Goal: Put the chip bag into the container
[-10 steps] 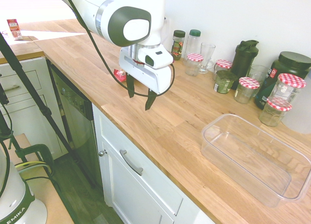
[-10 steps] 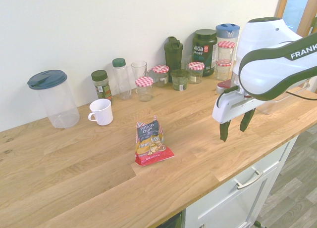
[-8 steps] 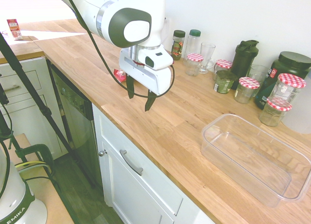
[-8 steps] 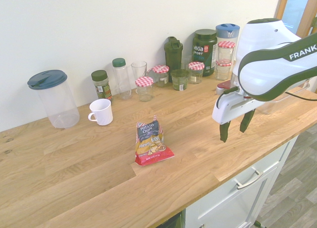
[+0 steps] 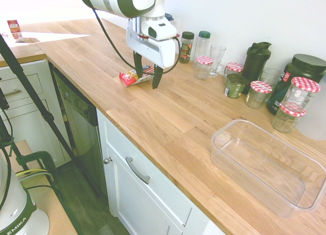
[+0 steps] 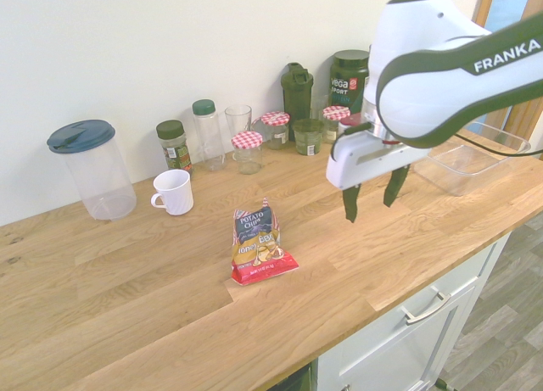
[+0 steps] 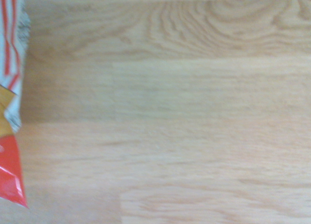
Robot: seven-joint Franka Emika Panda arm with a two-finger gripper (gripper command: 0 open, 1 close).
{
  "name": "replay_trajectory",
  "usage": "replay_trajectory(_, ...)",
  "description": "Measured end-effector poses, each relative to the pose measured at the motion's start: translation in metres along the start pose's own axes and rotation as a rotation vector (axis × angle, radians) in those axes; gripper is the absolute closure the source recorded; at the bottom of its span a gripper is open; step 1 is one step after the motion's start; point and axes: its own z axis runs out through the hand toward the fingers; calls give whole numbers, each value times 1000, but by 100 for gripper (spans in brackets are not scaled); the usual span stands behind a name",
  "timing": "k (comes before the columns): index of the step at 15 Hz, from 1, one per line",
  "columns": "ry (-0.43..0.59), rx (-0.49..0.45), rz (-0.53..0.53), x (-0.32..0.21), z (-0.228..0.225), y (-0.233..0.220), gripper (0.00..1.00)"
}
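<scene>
While the claw (image 6: 372, 202) hangs open, chip bag (image 6: 260, 246) lies apart — flat.

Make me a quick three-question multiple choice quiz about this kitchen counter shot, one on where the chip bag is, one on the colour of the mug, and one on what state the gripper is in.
1. Where does the chip bag lie?
A. Inside the container
B. Flat on the wooden counter
C. On top of a jar

2. What colour is the mug?
A. White
B. Green
C. Red

3. What state is the gripper in?
A. Shut on the chip bag
B. Shut on the mug
C. Open and empty

Answers:
1 B: the bag rests on the counter, apart from the container, which holds nothing.
2 A: the mug near the lidded pitcher is plain white.
3 C: both exterior views show the two fingers spread with nothing between them, above the counter beside the bag.
</scene>
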Motion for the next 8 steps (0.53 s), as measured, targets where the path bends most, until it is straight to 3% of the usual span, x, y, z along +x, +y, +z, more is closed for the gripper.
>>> replay_trajectory(8, 6, 1, 90, -13, 12, -116, 0)
